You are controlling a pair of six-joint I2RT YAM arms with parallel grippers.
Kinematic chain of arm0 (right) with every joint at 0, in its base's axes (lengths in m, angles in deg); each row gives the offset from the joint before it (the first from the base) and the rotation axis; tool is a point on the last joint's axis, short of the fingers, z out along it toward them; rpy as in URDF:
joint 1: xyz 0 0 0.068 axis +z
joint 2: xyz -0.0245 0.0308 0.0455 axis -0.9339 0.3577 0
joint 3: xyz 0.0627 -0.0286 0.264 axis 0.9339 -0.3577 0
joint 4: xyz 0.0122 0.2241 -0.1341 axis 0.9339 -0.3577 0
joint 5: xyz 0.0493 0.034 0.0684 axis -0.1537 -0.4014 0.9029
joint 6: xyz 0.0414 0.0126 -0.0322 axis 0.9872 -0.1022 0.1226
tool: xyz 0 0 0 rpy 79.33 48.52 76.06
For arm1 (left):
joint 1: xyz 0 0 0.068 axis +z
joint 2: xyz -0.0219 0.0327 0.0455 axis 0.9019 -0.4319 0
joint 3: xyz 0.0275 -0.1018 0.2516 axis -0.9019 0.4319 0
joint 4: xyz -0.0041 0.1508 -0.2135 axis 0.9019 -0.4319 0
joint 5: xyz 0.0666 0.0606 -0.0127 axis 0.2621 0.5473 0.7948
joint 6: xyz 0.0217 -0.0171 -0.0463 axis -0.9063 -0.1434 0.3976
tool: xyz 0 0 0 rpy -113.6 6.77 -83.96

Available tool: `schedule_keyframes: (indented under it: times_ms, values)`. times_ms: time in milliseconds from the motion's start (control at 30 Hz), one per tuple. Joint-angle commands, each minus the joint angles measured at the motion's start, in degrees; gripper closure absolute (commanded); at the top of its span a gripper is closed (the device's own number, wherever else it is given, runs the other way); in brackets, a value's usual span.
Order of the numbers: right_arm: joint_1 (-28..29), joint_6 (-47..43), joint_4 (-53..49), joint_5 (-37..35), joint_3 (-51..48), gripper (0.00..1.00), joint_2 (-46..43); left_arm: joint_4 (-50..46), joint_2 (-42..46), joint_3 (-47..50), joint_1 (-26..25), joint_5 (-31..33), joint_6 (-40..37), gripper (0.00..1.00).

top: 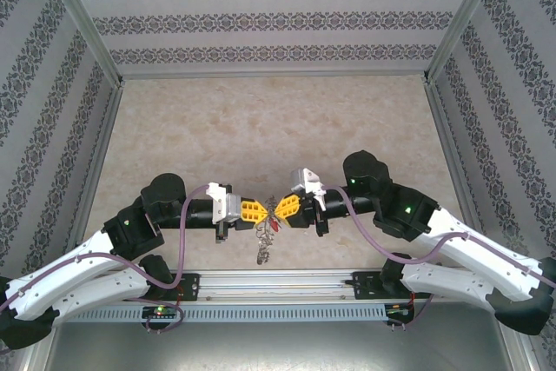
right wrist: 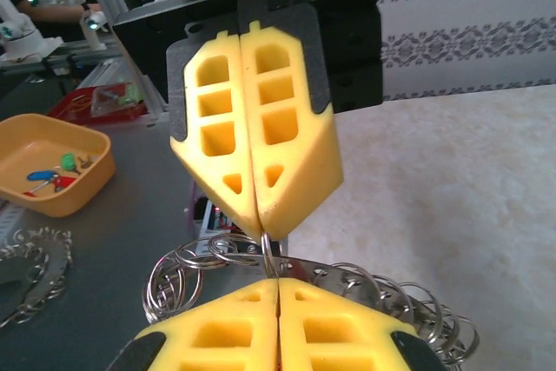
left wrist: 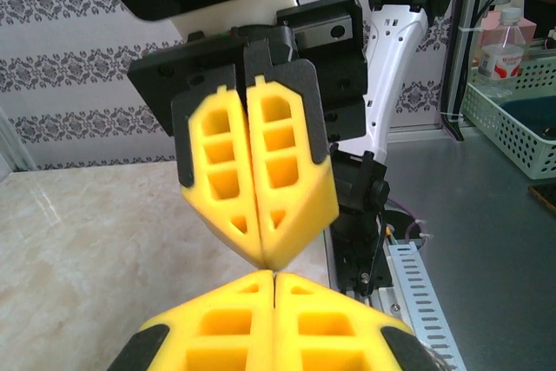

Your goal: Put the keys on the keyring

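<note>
Marble tabletop [top: 261, 128]: L gripper [top: 261, 209] & R gripper [top: 281, 208] both closed tip-to-tip, seemingly pinching keyring [top: 265, 236] hanging btwn them.

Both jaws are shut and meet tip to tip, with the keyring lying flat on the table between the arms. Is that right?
No. The keyring is not on the table; it hangs from the meeting tips, as the top external view shows. The rest holds.

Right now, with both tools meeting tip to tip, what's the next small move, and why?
Probably draw the two tools slightly apart. The left tool and the right tool are both shut, tip to tip, and each seems to pinch the wire of the keyring. A red-headed key dangles by the ring. A gentle pull might open a gap in the coil for it.
</note>
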Motion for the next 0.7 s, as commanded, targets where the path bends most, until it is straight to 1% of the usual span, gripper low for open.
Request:
schedule_keyframes:
  times_ms: [0, 133, 200, 400, 667]
  values:
    - [-0.14, 0.93, 1.24, 4.87, -0.7, 0.91, 0.41, 4.63, 0.79, -0.13, 0.56, -1.58, 0.68, 1.0]
    - [-0.12, 0.45, 0.85, 4.88, -0.78, 0.97, 0.91, 4.81, 0.83, -0.26, 0.65, -1.58, 0.68, 1.0]
    - [-0.14, 0.36, 0.71, 4.86, -0.7, 0.99, 1.26, 4.94, 0.79, -0.28, 0.65, -1.74, 0.72, 1.0]
    - [-0.16, -0.4, 0.09, 3.48, -0.65, 1.0, 2.97, 5.6, 0.88, -0.17, 0.65, -2.08, 1.03, 1.0]
    - [-0.14, -0.93, 1.04, 3.55, -1.31, 1.0, 3.91, 6.19, 1.58, 0.13, 0.91, -2.11, 1.2, 1.0]
